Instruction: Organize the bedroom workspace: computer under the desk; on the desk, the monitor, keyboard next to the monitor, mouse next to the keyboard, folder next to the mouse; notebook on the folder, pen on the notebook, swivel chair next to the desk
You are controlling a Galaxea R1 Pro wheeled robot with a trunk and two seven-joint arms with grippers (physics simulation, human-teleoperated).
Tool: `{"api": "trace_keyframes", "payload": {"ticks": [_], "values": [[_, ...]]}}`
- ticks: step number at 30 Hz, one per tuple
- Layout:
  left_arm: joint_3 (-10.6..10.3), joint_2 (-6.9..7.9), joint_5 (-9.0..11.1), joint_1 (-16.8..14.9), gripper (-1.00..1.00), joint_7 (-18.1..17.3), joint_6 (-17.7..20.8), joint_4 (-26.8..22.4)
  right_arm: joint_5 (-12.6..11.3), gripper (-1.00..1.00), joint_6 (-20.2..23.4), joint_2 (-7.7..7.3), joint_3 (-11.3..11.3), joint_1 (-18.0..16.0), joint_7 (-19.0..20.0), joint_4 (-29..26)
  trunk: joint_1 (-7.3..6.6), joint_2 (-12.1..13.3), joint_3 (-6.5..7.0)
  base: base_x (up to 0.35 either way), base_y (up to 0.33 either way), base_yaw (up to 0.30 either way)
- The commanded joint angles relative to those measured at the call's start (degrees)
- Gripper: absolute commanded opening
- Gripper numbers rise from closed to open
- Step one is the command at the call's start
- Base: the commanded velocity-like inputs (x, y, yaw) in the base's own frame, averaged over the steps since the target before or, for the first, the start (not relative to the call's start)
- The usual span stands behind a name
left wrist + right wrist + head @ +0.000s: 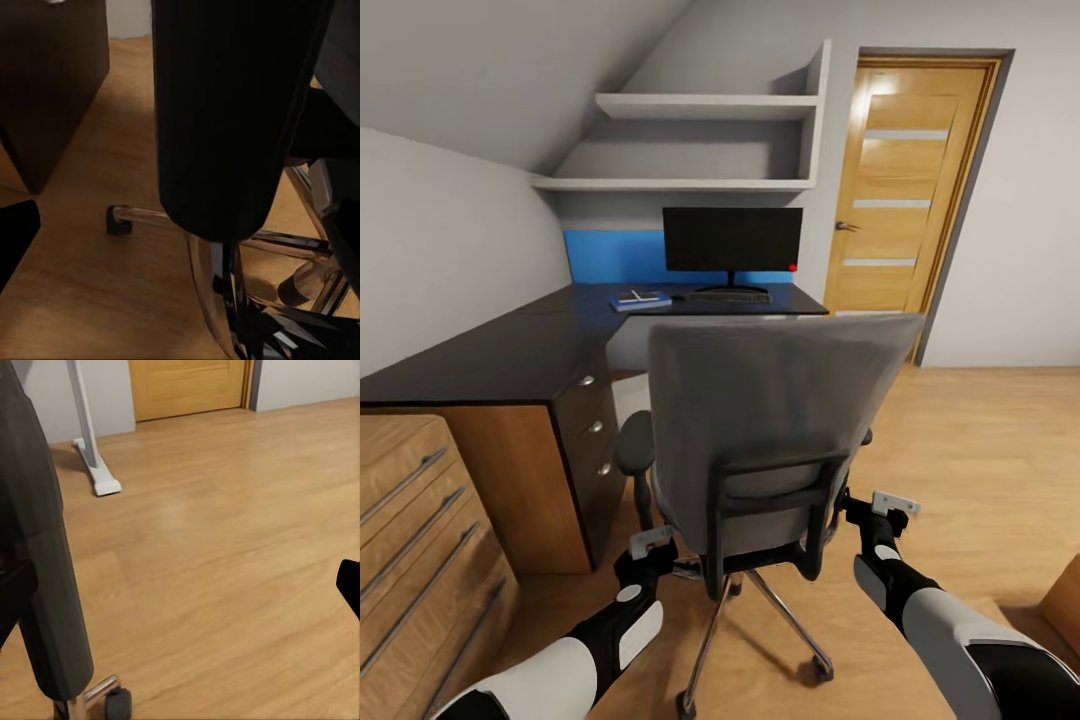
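The swivel chair (pixel 775 440) is standing in front of the desk (pixel 490 355), its back facing the camera. The monitor (pixel 732 240) is sitting on the desk's far end, with the keyboard (pixel 728 297) lying just before it. The folder (pixel 640 300) is lying left of the keyboard (small items on top, indistinct). A wooden chest (pixel 420 560) is standing left of the desk's drawer unit (pixel 592 440). A door (pixel 905 200) is standing behind, to the right.

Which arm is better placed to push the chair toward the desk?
Neither clearly. The left gripper and right gripper flank the chair at its back, one on each side. The desk lies ahead and left, so pushing with both together probably suits best.
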Motion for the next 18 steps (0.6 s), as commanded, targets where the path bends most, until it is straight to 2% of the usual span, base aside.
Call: {"api": "trace_keyframes", "payload": {"ticks": [1, 10, 18], "values": [[-0.90, -0.02, -0.07, -0.09, 1.00, 0.05, -0.15, -0.09, -0.07, 1.00, -0.07, 0.03, 0.95, -0.03, 0.51, 0.07, 0.02, -0.02, -0.05, 0.326, 0.051, 0.000], [-0.92, -0.09, -0.07, -0.11, 1.00, -0.02, -0.10, -0.09, 0.88, 1.00, -0.07, 0.03, 1.04, -0.03, 1.66, 0.07, 0.02, -0.02, -0.05, 0.326, 0.122, 0.000], [-1.06, -0.10, -0.07, -0.08, 1.00, -0.04, 0.15, -0.09, 1.16, 1.00, -0.07, 0.14, 0.92, -0.03, 3.92, 0.37, 0.02, -0.02, -0.05, 0.327, 0.012, 0.000]]}}
